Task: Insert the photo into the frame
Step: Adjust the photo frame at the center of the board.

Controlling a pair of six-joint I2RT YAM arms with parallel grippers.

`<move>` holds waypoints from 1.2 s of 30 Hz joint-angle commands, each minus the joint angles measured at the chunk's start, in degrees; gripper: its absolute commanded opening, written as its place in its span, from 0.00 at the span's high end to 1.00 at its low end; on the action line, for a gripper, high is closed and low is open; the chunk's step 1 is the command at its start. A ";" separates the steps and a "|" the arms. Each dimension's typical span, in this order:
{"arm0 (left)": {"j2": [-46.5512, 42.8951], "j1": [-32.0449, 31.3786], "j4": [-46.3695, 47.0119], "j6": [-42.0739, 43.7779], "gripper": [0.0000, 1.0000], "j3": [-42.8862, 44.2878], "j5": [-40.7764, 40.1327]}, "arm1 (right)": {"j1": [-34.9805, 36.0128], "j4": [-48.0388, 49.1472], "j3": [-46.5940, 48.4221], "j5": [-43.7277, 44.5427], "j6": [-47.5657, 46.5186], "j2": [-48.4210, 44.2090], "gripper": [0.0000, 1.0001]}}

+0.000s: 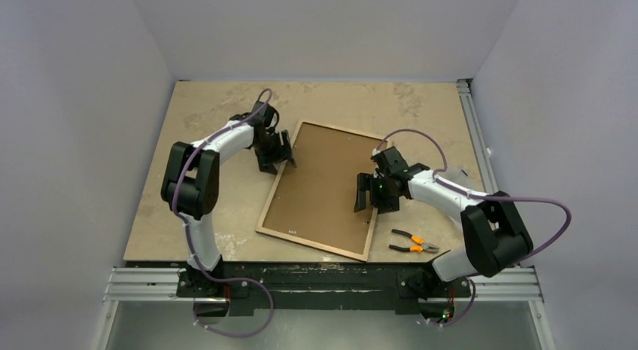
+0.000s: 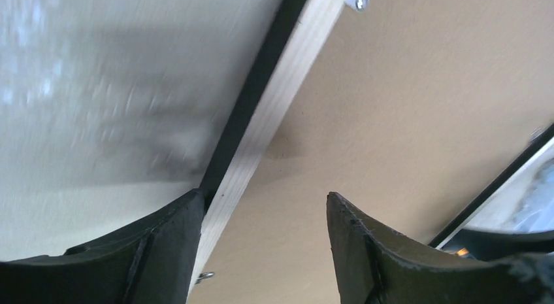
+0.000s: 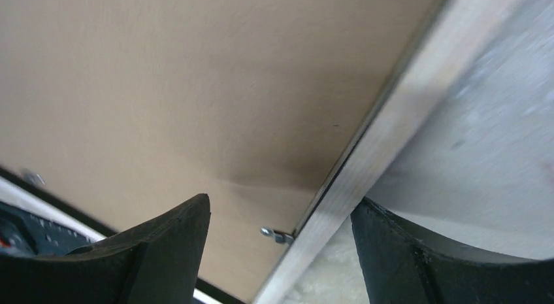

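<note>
Left pincer [image 1: 277,156] and right pincer [image 1: 370,196] gape empty over one frame [image 1: 312,245], one pliers [image 1: 412,243] nearby.

Overhead, I had soft, even light and a sharp picture, with only faint shadows. On the left wrist feed, the table [image 2: 98,88] left of the left pincer [image 2: 263,194] was smeared with motion blur. Right of the right pincer [image 3: 281,199] it blurred likewise, and a dim shadow lay between the tips.
</note>
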 commanded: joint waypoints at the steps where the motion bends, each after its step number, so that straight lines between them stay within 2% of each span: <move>1: 6.10 -2.31 1.72 -1.03 0.35 14.58 8.93 | 6.23 1.02 -1.79 -3.59 5.98 -4.30 0.24; 5: 10.15 -3.57 -6.12 1.19 0.35 24.34 2.76 | 8.04 0.02 -2.65 -3.11 6.98 -7.22 0.23; 8: 6.08 -3.62 -11.64 2.70 0.33 23.15 -7.69 | 8.06 -2.85 -1.57 -1.19 6.04 -9.13 0.19; 12: -5.79 -3.62 -13.88 2.01 0.30 12.64 -15.83 | 8.06 -6.51 0.80 1.15 4.33 -11.47 0.12; 19: -28.07 -3.70 -9.44 -6.28 0.32 -14.56 -11.46 | 8.07 -5.60 2.81 -0.99 3.59 -11.67 0.12; 23: -34.41 -4.11 -7.67 -12.65 0.37 -25.72 -10.70 | 8.02 -4.89 3.45 -0.75 3.54 -10.53 0.12; 26: -34.43 -4.13 -2.74 -14.90 0.38 -30.99 -9.14 | 7.93 -4.12 3.60 -1.26 3.71 -10.29 0.12; 36: -23.36 -3.63 4.15 -16.76 0.46 -29.54 -9.26 | 7.26 -6.36 5.15 0.20 3.54 -11.98 0.13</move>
